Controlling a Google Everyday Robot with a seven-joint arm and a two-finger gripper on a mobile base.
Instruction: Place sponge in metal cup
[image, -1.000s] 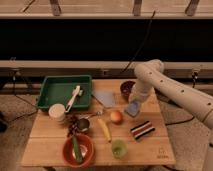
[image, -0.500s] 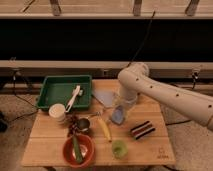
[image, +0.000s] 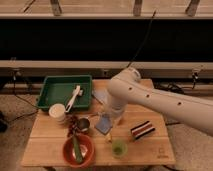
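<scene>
The tabletop (image: 44, 146) carries a green tray (image: 56, 92), a white cup (image: 57, 113), a red bowl (image: 66, 148), a green cup (image: 119, 148) and a striped block (image: 142, 129).

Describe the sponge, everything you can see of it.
The sponge is a small, thick blue-grey block, plain and soft-looking, roughly square. It sits tilted at the tip of the gripper, which points down over the middle of the table and appears shut on its top edge. It is close beside the metal cup, not in it; whether it touches the table is unclear.

Pincer (image: 109, 119) hangs over the tabletop (image: 45, 146) middle, sponge (image: 103, 126) just beneath, metal cup (image: 84, 124) just left of it.
</scene>
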